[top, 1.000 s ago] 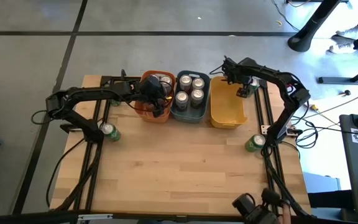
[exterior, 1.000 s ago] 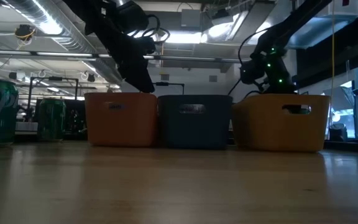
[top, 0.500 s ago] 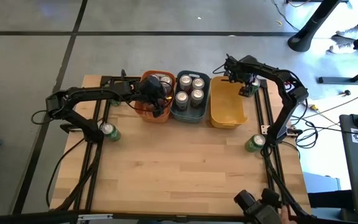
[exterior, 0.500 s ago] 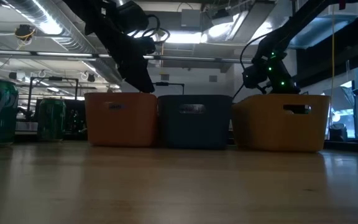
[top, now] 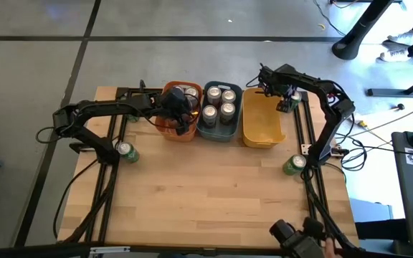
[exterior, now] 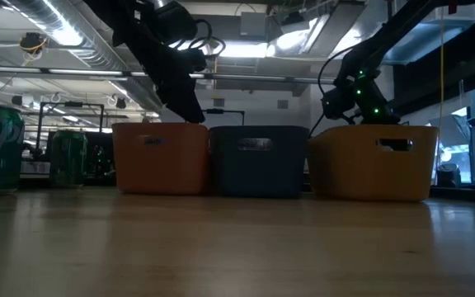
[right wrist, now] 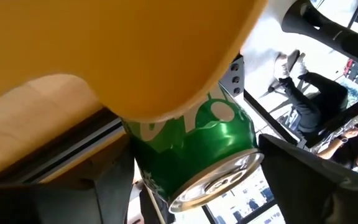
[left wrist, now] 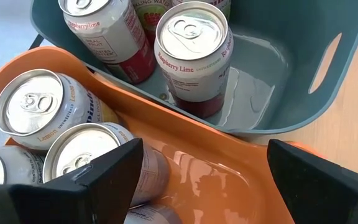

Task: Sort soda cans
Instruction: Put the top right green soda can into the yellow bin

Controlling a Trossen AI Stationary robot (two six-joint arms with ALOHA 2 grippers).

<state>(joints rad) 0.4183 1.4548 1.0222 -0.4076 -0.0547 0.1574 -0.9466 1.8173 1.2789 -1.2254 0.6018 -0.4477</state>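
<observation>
Since a second ago the right gripper (top: 284,101) has shifted slightly at the far right corner of the table, beside the yellow bin (top: 262,123); everything else lies as it did. In the right wrist view a green can (right wrist: 191,146) sits between that gripper's two dark fingers (right wrist: 303,180), which stand on either side of it; whether they press on it cannot be told. The can's long axis is tilted, its silver top turned towards the camera and downward in that picture, with the bin's yellow wall right against its body.

The left gripper (top: 179,115) hangs over the orange bin (top: 165,126), jaws spread wide and holding nothing. Below it, the left wrist view shows silver-bodied cans (left wrist: 45,115) standing upright in the orange bin, tops up. In the grey-blue bin (top: 219,132) next to it stand four cans (top: 219,103), also upright; the wrist view shows one with a "Raspberry Lime" label (left wrist: 194,56).

Three more green cans stand upright on the bare tabletop (top: 206,193): two near the left edge (top: 125,151), one near the right edge (top: 293,165). In the low view the three bins stand in a row, orange, grey-blue, yellow, touching or nearly so.
</observation>
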